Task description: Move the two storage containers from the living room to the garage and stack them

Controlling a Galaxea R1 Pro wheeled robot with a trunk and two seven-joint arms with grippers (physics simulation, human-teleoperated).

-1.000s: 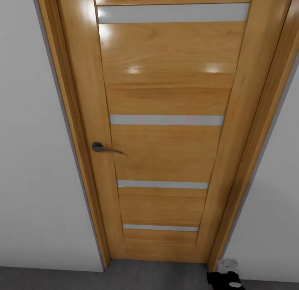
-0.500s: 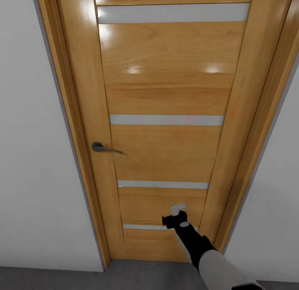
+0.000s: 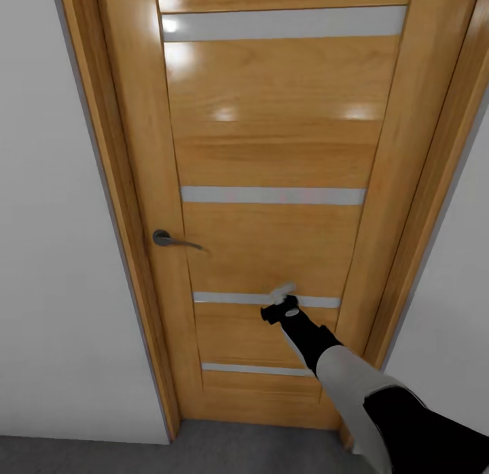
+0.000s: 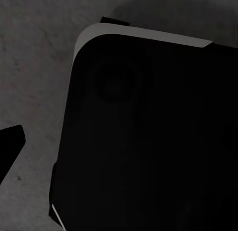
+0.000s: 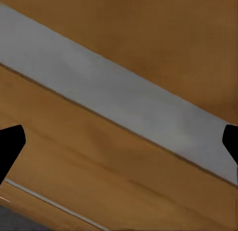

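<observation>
A big wooden door (image 3: 272, 209) stands right in front of the robot, closed in its wooden frame (image 3: 112, 209). The door has four pale grey stripes across it. White wall (image 3: 54, 257) sits on both sides. A small dark metal handle (image 3: 173, 240) sticks out at about 9 o'clock from the middle of the door. A strip of dark grey floor (image 3: 224, 453) shows along the bottom of the head view.

The right arm (image 3: 353, 386) reaches in from about 5 o'clock and stretches up toward the door. The right gripper (image 3: 282, 296) is up close to the third grey stripe (image 3: 231, 298), low on the door. In the right wrist view the two black fingertips (image 5: 10, 146) sit far apart at the edges, so the gripper is spread wide, with nothing between them. That stripe (image 5: 114, 97) runs slanted across the wood there.

The left wrist view looks down at rough grey floor (image 4: 29, 67) and a dark rounded part of the robot (image 4: 148, 141). One black fingertip (image 4: 11, 144) pokes in at the edge. I cannot tell if the left gripper is spread or pressed together.

The orange-red storage containers cannot be seen here.
</observation>
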